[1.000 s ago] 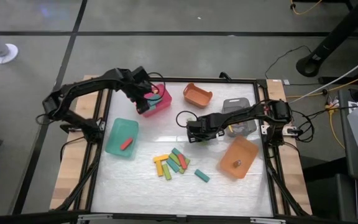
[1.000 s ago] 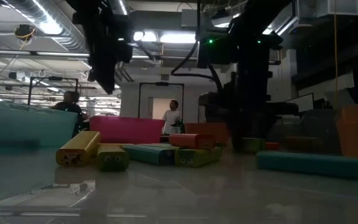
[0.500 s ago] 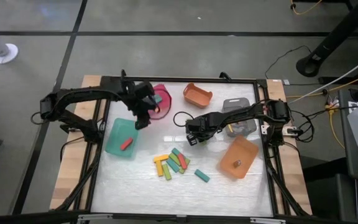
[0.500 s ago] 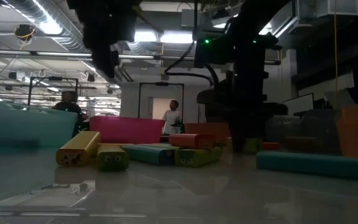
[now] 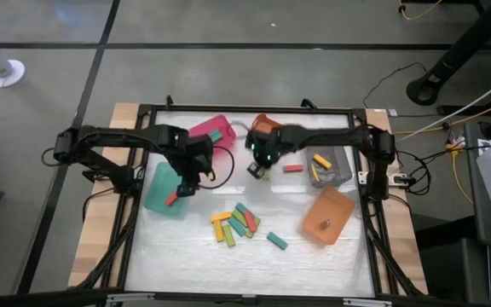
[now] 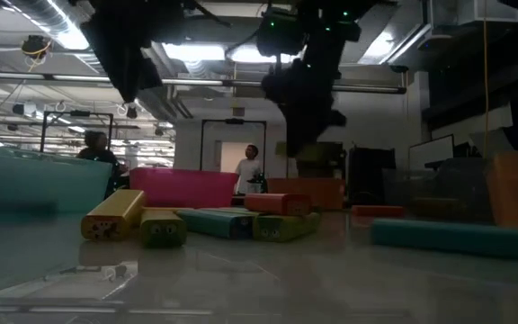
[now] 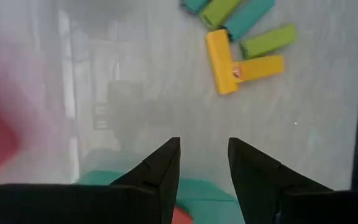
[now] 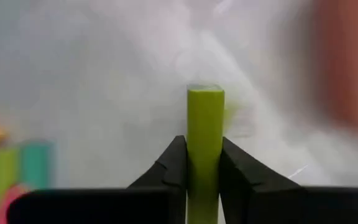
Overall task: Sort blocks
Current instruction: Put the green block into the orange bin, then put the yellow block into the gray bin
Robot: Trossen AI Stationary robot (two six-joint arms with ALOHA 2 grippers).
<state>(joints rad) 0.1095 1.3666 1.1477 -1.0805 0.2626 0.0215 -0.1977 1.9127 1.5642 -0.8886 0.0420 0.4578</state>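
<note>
My right gripper (image 5: 257, 167) hangs above the table's middle, shut on a light green block (image 8: 205, 118). My left gripper (image 7: 204, 163) is open and empty above the right rim of the teal bin (image 5: 162, 181), where a red block (image 5: 174, 198) lies. A heap of yellow, green, teal and red blocks (image 5: 235, 223) lies flat on the table toward the near edge, with a lone teal block (image 5: 277, 240) to its right. One red block (image 5: 292, 168) lies on the table beside the grey bin (image 5: 337, 162), which holds yellow blocks (image 5: 320, 159). My right gripper pinches the light green block by its two long sides (image 8: 205, 163) between its two fingers. The fingers point steeply down and run along the block, whose free end (image 8: 205, 93) sticks out past the fingertips. The block is lifted clear of the table.
A pink bin (image 5: 205, 134) with a teal block stands at the far left. An orange bin (image 5: 268, 125) sits at the far edge behind my right arm. Another orange bin (image 5: 334, 223) at the near right holds a brown block. A black frame rims the table. People stand in the room beyond.
My right gripper has shut on the light green block, risen with it clear of the table and gone toward the far edge, rolling about its own line. My left gripper has swung from above the pink bin toward the near edge, to above the teal bin.
</note>
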